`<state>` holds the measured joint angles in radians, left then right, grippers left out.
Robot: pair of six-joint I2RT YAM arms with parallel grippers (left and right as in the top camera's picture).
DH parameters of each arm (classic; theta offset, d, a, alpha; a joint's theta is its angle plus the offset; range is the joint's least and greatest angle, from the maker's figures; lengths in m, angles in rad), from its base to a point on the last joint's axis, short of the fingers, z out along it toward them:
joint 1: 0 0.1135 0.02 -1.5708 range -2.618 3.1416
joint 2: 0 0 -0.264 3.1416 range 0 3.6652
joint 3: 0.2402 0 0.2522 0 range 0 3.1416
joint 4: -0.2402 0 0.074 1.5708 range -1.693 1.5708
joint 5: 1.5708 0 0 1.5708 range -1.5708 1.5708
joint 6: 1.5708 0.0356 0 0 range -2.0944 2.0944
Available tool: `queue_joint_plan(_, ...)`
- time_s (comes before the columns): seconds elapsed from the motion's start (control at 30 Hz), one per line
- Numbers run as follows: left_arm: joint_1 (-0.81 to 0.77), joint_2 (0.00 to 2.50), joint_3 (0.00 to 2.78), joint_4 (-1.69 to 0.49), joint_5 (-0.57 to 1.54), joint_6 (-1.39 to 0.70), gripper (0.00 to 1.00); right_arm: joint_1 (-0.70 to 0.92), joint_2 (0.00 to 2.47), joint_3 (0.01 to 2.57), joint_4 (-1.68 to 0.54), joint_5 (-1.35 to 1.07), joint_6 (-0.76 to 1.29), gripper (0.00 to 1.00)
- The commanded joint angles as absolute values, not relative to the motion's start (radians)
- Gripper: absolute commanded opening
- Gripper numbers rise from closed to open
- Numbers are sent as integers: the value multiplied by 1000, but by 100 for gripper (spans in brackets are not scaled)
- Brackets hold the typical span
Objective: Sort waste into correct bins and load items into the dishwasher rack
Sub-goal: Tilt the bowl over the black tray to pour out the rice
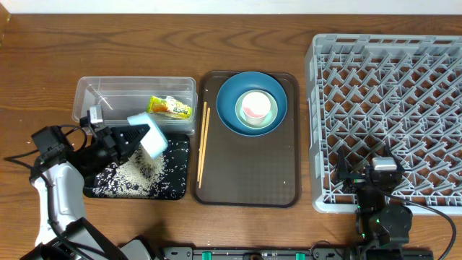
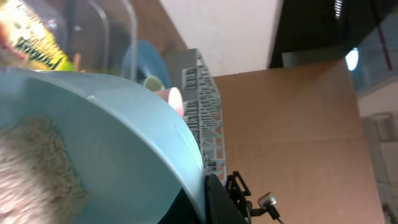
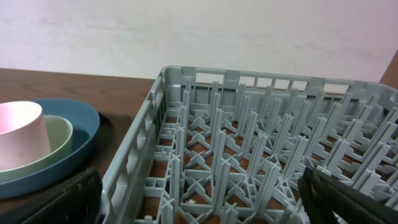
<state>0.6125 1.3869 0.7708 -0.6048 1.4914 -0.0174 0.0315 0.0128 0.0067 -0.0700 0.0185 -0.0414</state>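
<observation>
My L gripper [image 1: 132, 137] clamped on lt-blue bowl [image 1: 149, 135], tipped over black tray [image 1: 185, 173].
Rice [image 1: 136, 175] strewn in tray; my R gripper [image 1: 385, 170] spread wide, over rack [image 1: 390, 72] near edge.

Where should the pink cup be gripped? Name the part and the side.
The pink cup stands upside down, mouth down, nested in the green bowl, which hides its lower wall. So pinch its outer walls from above, one finger on each side.
</observation>
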Motion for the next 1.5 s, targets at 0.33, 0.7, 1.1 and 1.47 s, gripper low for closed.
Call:
queue_joint_plan(0.33,617,1388,773,-585,1560,6,7,31,12,5,-74,22,-54,99)
queue_joint_plan(0.7,617,1388,773,-573,1559,4,7,31,12,5,-74,22,-54,99)
queue_joint_plan(1.1,661,1388,773,-554,1563,-27,7,31,12,6,-74,22,-54,99)
queue_joint_plan(1.47,690,1388,773,-640,1573,-27,7,31,12,6,-74,22,-54,99)
